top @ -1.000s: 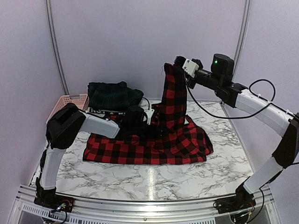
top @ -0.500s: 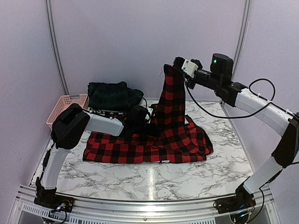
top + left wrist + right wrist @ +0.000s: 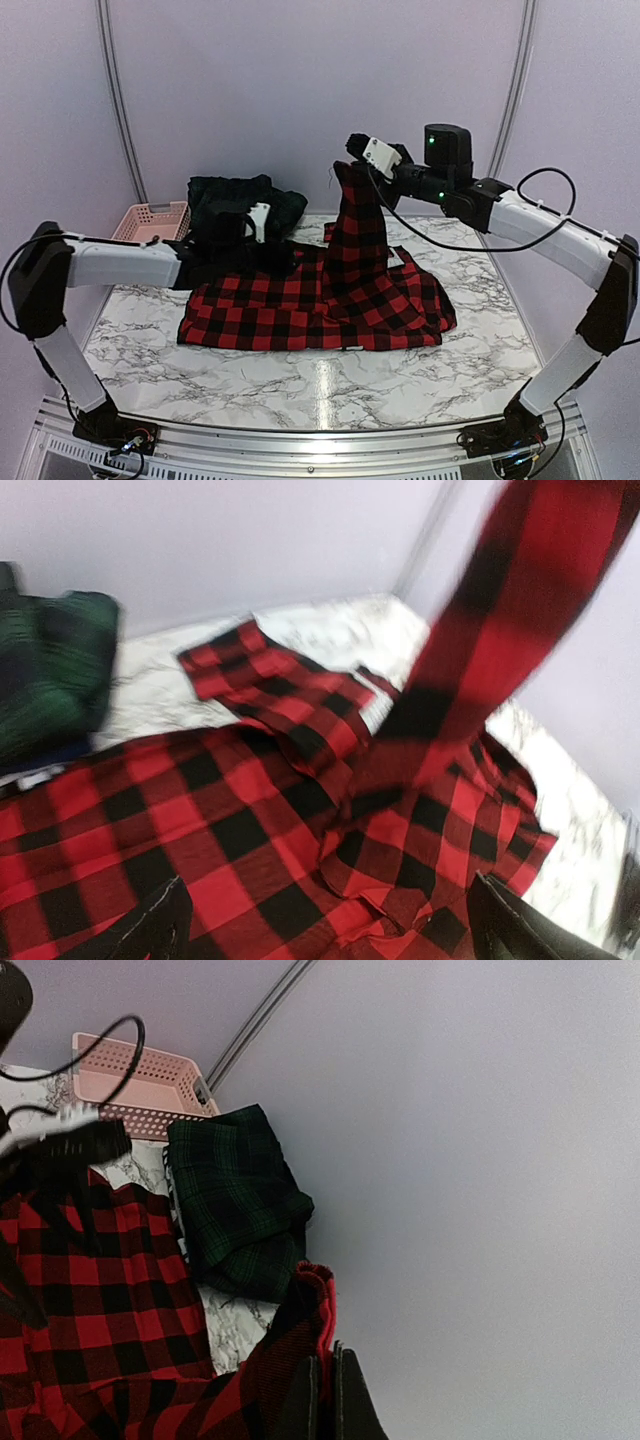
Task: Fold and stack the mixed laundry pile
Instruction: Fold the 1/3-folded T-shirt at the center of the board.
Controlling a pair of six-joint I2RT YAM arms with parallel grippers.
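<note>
The red-and-black checked shirt [image 3: 300, 310] lies spread on the marble table. My right gripper [image 3: 352, 152] is shut on one edge of it [image 3: 322, 1305] and holds that part up high, so the cloth hangs as a tall strip [image 3: 520, 610]. My left gripper [image 3: 280, 258] is open and empty, its fingers [image 3: 150, 925] wide apart well above the shirt's back left part [image 3: 200, 810]. The dark green plaid piece [image 3: 240, 200] lies bunched at the back left and also shows in the right wrist view [image 3: 235, 1210]. The navy piece is mostly hidden behind my left arm.
A pink perforated basket [image 3: 150, 218] stands at the back left against the wall and also shows in the right wrist view [image 3: 140, 1085]. Bare marble [image 3: 330, 390] lies in front of the shirt. Walls enclose the back and both sides.
My left arm has swung back to the left and stretched out, its gripper now over the shirt's back left. My right gripper has moved slightly left and lower, still holding the shirt.
</note>
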